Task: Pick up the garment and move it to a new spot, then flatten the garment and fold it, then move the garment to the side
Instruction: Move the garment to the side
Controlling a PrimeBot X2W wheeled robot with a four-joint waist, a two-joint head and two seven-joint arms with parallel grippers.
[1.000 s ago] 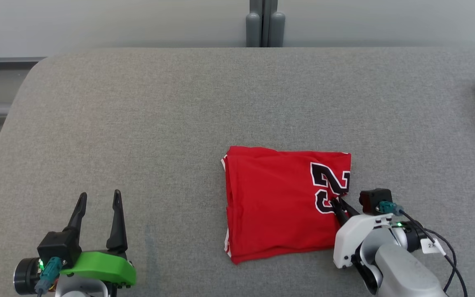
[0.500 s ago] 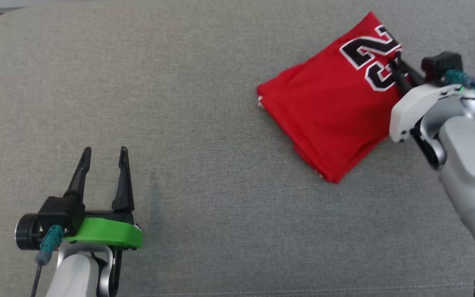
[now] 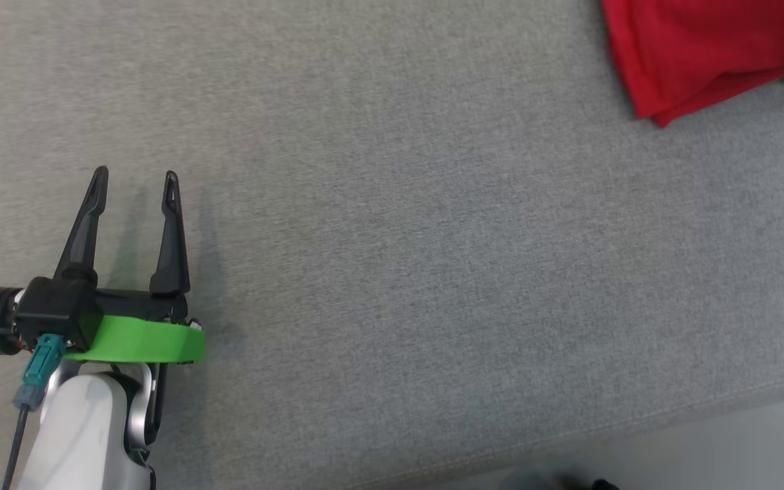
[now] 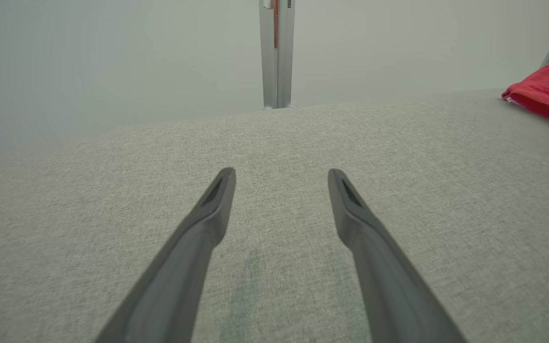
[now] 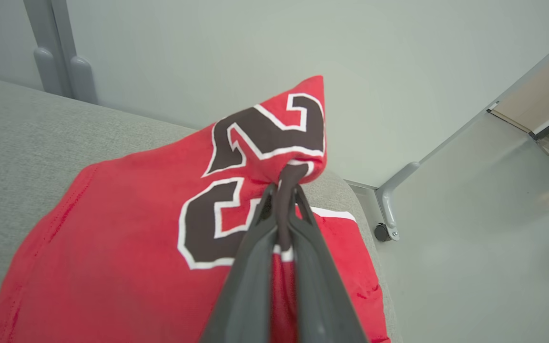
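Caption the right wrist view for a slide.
Right gripper shut on the numbered corner of the red jersey above grey upholstery.

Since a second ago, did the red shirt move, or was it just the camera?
Yes. The camera swung, but the red shirt also slid right across the grey table, farther from the empty left gripper, dragged by the right gripper.

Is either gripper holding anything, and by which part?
The right gripper pinches the red jersey at its edge by the black numerals; left gripper holds nothing.
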